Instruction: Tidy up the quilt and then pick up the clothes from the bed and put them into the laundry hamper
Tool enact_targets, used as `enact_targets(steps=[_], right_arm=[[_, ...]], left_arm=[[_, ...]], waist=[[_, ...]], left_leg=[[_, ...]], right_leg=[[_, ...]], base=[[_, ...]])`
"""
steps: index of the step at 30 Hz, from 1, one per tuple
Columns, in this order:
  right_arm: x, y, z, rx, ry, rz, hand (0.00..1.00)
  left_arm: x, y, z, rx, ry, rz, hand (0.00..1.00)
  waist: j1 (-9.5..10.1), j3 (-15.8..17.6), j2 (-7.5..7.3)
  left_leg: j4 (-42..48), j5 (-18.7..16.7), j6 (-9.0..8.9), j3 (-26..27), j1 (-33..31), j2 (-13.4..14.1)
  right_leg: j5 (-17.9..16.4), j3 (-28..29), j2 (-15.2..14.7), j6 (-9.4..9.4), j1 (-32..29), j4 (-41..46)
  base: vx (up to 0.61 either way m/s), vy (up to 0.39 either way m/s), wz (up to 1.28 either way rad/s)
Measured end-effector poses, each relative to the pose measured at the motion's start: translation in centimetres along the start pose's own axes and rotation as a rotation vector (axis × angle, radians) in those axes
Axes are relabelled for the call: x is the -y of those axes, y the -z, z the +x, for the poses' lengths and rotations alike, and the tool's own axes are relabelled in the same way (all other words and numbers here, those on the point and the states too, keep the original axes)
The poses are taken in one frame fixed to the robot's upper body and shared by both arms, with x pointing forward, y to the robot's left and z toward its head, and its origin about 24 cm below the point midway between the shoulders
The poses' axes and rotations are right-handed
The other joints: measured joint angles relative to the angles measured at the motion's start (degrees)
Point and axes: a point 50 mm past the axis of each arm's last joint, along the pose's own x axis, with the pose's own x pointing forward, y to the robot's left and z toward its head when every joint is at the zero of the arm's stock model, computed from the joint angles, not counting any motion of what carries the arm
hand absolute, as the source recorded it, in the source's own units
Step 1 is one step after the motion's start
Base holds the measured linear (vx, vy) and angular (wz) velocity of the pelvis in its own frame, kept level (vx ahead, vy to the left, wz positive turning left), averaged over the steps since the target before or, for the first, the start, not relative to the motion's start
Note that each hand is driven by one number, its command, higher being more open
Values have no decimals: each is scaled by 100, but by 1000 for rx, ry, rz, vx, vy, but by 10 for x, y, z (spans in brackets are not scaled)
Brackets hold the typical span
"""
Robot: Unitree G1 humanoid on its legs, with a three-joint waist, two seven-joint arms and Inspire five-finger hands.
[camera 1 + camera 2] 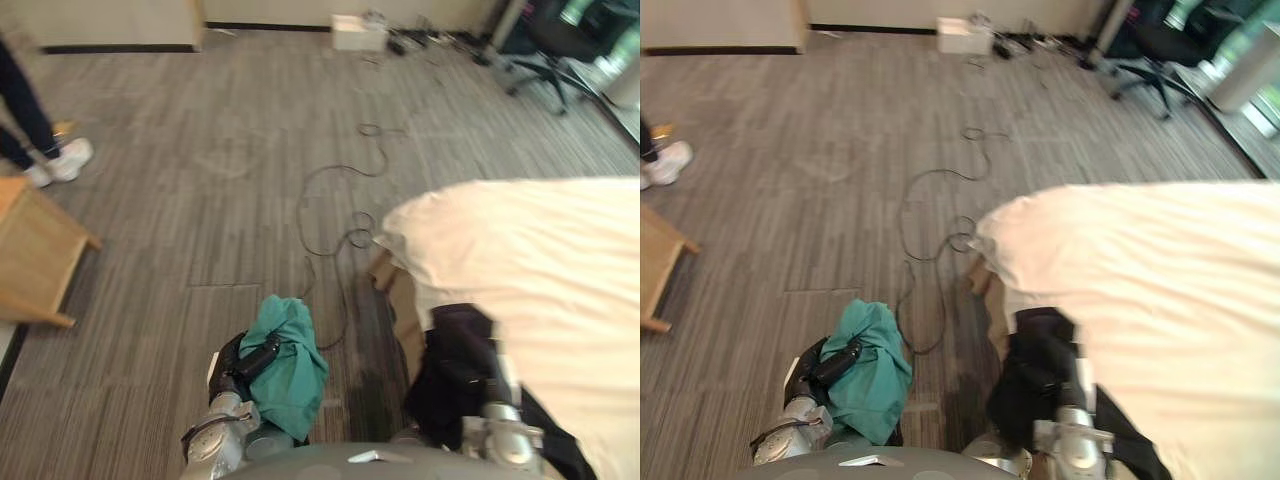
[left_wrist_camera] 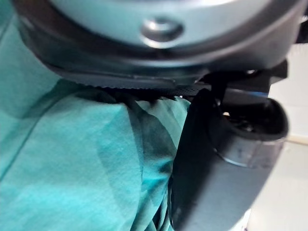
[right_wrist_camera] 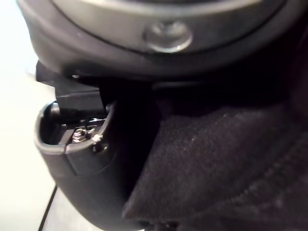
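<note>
A teal garment (image 1: 290,365) hangs bunched over the floor at the lower middle, with my left hand (image 1: 245,362) shut on it; up close its green cloth (image 2: 82,163) presses against the thumb (image 2: 226,168). A black garment (image 1: 455,375) hangs at the bed's near corner with my right hand (image 1: 497,372) closed in it; its dark knit (image 3: 226,163) fills the space beside the thumb (image 3: 91,163). The cream quilt (image 1: 530,270) covers the bed at the right.
A wooden bedside cabinet (image 1: 35,255) stands at the left. A person's legs and white shoes (image 1: 60,160) are at the far left. A white box (image 1: 358,32) and an office chair (image 1: 545,55) stand at the far side.
</note>
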Motion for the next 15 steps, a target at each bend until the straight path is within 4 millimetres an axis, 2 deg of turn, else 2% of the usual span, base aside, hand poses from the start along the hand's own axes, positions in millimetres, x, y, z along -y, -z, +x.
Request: enact_targets(steps=[1, 2, 3, 5, 6, 7, 8, 9, 11, 12, 15], right_arm=[[-12, 0, -1, -5, -40, 12, 0], [-30, -1, -2, -1, -101, 33, 0], [-49, -6, -2, 13, -173, 52, 0], [-66, -12, -2, 32, -233, 67, 0], [-70, -10, -3, 24, -249, 70, 0], [-73, -9, -2, 14, -252, 81, 0], [-74, -9, -2, 9, -252, 92, 0], [-73, -7, 1, -5, -246, 90, 0], [-72, -4, 1, -23, -228, 103, 0], [-71, 1, 2, -59, -189, 179, 0], [-71, 1, 2, -59, -189, 179, 0]], left_arm=[[2, 0, 0, 1, 5, 0, 0], [6, 1, 0, -1, 23, 2, 0], [13, 2, -1, -6, 47, 4, 0], [22, 6, -1, -24, 80, 7, 0], [24, 11, -4, -41, 87, 6, 0], [23, 13, -6, -49, 86, 7, 0], [23, 13, -6, -50, 84, 9, 0], [23, 15, -5, -62, 84, 9, 0], [26, 17, -6, -70, 102, 14, 0], [28, 30, -10, -127, 145, 33, 0], [28, 30, -10, -127, 145, 33, 0]], waist=[[20, 7, 7], [56, 17, 28], [79, 54, 101], [73, 138, 201], [85, 153, 165], [124, 149, 30], [132, 185, -68], [140, 197, -77], [247, 197, -163], [375, -189, -326], [374, -189, -325]], left_leg=[[-72, 2, 45, -115, 53, -83], [-116, 28, 183, -320, 93, -191], [-111, 80, 288, -554, 88, -302], [-116, 100, 327, -679, 94, -429], [-96, 126, 305, -812, 95, -571], [-12, 159, 267, -877, 97, -795], [40, 141, 232, -899, 103, -901], [148, 63, 155, -921, 75, -887], [122, -60, -22, -796, 206, -764], [-556, -127, 37, -610, 970, -763], [-556, -127, 37, -610, 970, -762]], right_leg=[[-102, 45, 132, -22, -76, 45], [-254, 74, 359, -64, -194, 60], [-401, 229, 687, -47, -425, -40], [-618, 464, 1070, 10, -743, -567], [-615, 526, 1147, 1, -790, -1328], [-356, 647, 1039, 13, -783, -2156], [-186, 734, 970, -67, -754, -2497], [-153, 659, 1000, -74, -666, -2612], [41, 700, 1259, -97, -314, -3169], [250, 958, 1526, 147, 401, -4052], [250, 958, 1526, 147, 401, -4053]], base=[[168, 20, 148], [150, -24, 153], [145, -36, 173], [134, -49, 164], [180, -78, 139], [163, -80, 100], [168, -98, 55], [164, -95, 11], [161, -90, -13], [63, -37, -9], [0, 0, 0]])
